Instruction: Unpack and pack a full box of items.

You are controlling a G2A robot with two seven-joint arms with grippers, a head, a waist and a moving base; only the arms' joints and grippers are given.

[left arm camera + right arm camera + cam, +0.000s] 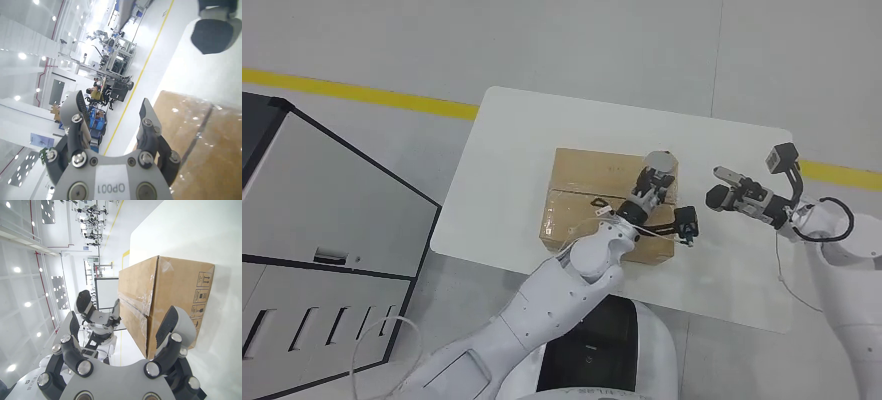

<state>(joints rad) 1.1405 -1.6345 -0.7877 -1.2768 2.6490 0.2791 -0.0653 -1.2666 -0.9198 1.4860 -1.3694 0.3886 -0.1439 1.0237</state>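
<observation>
Cardboard box [587, 200]: closed, top flaps sealed with clear tape along the centre seam. Flat on the white desk [532, 140], roughly mid-desk, nearer the robot's edge than the far one. Handling symbols printed on the side face turned toward the right wrist camera.

Left pincer [659, 168]: above the box top, over the seam's end toward the robot's right. Fingers spread wide, nothing held. In the left wrist view, tan lid and dark seam close under one finger; impossible to tell whether touching.

Right pincer [720, 190]: over bare desk just beside the box's right end, clear of the cardboard in the top view, pointed at that end. Fingers likewise wide apart, empty. From the right wrist camera, the near end of the box's lid, with the taped seam, seen between the two fingers, with the left pincer farther off above the lid.
</observation>
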